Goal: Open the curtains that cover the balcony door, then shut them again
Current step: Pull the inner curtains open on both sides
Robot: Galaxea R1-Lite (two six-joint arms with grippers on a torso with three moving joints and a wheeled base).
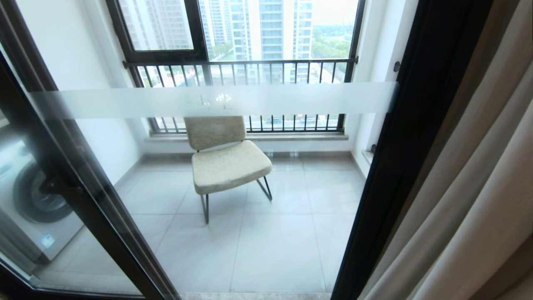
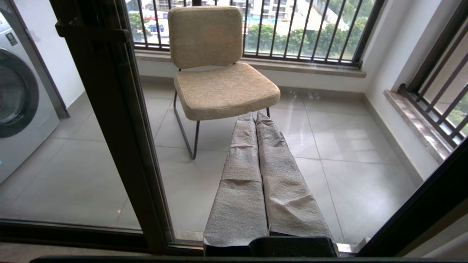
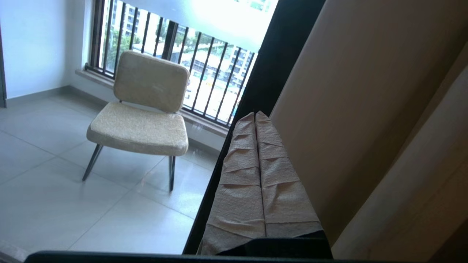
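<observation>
Nearest, the left gripper (image 2: 256, 117) had its two cloth-wrapped fingers pressed together on nothing, and the right gripper (image 3: 255, 116) likewise, its tips before the door's black post just beside the curtains (image 1: 470, 200). One curtain panel showed, gathered at the right and cut off by the frame. The balcony door (image 1: 387, 175) stood uncovered, its frosted band's characters unreadable. Beyond lay one chair (image 1: 227, 162), one half-hidden washing machine (image 1: 33, 204), and the barred railing (image 1: 241, 71).

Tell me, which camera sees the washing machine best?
The left wrist view: the washing machine shows large there, drum door and side. The head view catches it dimly through reflecting glass. The right wrist view misses it.
</observation>
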